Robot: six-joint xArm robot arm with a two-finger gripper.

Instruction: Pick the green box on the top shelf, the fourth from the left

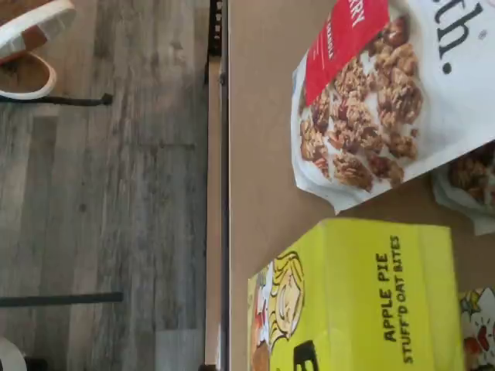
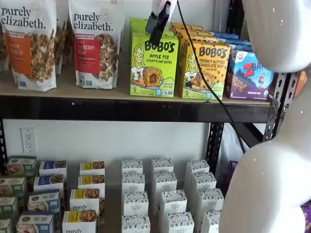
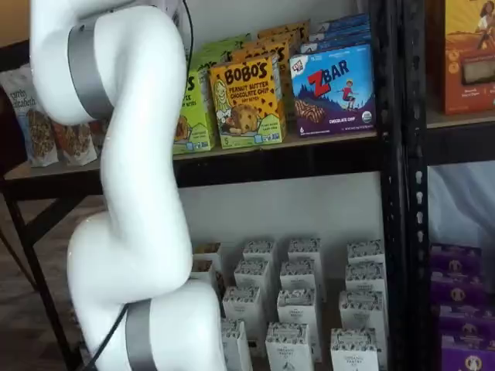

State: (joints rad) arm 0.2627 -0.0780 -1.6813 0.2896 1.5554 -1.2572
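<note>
The green box (image 2: 153, 63) stands upright on the top shelf (image 2: 68, 88), reading "BOBO'S Apple Pie". The wrist view shows its top and part of its front (image 1: 363, 301) on the tan board (image 1: 263, 154). In a shelf view the arm hides all but a strip of it (image 3: 196, 108). My gripper (image 2: 158, 25) hangs from the view's top edge, its black fingers in front of the box's upper edge with a cable beside them. No gap between the fingers shows and nothing is in them. The arm hides the gripper in the other shelf view.
A cranberry granola bag (image 2: 95, 43) stands left of the green box and shows in the wrist view (image 1: 379, 100). A yellow-orange Bobo's box (image 2: 204, 68) and a blue ZBar box (image 2: 250, 73) stand to its right. Several white boxes (image 2: 163, 194) fill the lower shelf.
</note>
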